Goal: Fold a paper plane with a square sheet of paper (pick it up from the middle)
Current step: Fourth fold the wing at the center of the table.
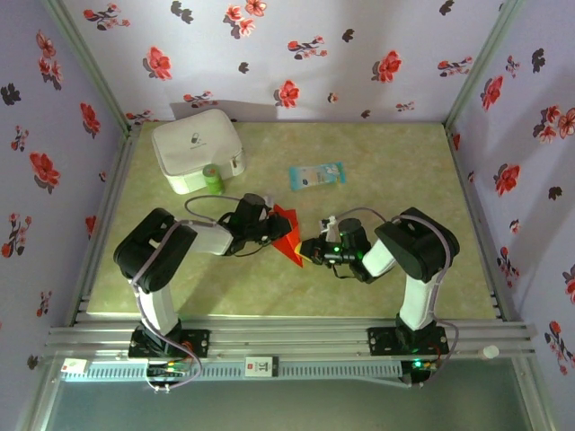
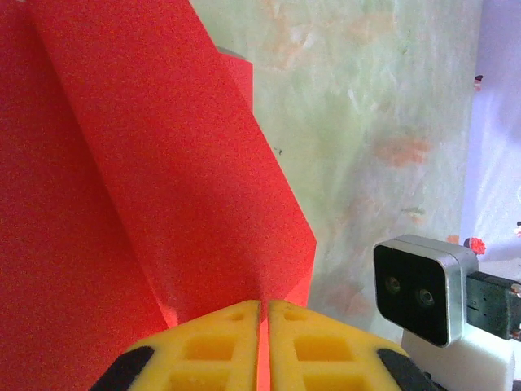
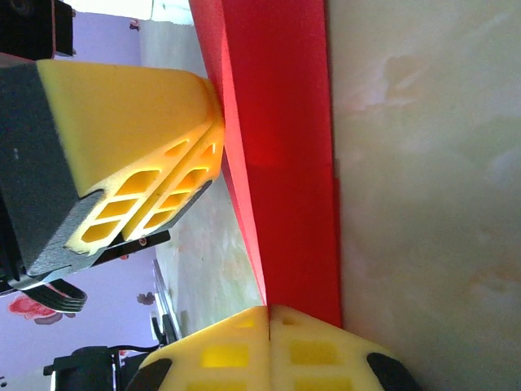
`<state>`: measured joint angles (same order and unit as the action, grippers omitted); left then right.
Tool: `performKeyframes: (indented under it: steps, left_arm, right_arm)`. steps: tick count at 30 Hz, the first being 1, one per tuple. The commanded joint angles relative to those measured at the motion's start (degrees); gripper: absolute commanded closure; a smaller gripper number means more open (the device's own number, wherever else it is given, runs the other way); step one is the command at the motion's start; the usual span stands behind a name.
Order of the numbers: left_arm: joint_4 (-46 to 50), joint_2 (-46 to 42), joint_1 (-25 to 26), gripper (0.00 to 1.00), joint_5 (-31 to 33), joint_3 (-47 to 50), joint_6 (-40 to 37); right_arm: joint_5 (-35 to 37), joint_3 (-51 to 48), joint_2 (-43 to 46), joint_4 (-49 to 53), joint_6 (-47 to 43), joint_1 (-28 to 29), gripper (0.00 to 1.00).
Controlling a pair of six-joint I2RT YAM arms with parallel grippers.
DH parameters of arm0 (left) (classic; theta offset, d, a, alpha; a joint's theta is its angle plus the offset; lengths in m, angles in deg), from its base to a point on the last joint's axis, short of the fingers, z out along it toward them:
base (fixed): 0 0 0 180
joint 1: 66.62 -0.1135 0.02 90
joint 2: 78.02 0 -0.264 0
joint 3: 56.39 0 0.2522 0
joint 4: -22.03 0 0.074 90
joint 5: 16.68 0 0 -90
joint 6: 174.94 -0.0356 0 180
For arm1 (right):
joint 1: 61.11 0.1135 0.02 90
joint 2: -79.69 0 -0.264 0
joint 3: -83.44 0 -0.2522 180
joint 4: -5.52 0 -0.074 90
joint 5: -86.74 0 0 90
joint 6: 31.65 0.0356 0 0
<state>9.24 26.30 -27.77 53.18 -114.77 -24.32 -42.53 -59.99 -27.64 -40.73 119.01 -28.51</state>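
The square sheet of paper point(image 1: 289, 235) is bright red and folded into a slim pointed shape with a centre crease. It is held just above the middle of the table between both grippers. My left gripper point(image 1: 271, 228) is shut on its left edge; in the left wrist view the yellow fingers point(image 2: 220, 346) pinch the red paper point(image 2: 163, 204). My right gripper point(image 1: 311, 250) is shut on the lower right end; its yellow fingers point(image 3: 317, 350) clamp the red fold point(image 3: 281, 163). The left gripper's fingers point(image 3: 130, 130) show at the upper left of the right wrist view.
A white boxy case point(image 1: 198, 148) stands at the back left with a small green object point(image 1: 213, 178) in front of it. A pale blue packet point(image 1: 316, 174) lies behind the grippers. Floral walls close in three sides, and a metal rail point(image 1: 287, 337) runs along the near edge.
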Motion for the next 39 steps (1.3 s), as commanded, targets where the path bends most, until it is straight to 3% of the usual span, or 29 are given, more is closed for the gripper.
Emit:
performKeyframes:
  steps: [1,39]
  left_arm:
    - [-0.14,1.2,0.15,0.89,0.89,-1.6,-1.91]
    - [5.49,5.54,-0.79,0.9,1.54,-6.44,-4.79]
  right_arm:
    - [0.42,0.27,-0.86,3.55,-0.63,-0.78,1.0]
    - [-0.61,2.77,-1.04,10.96,-2.19,-0.95,1.0]
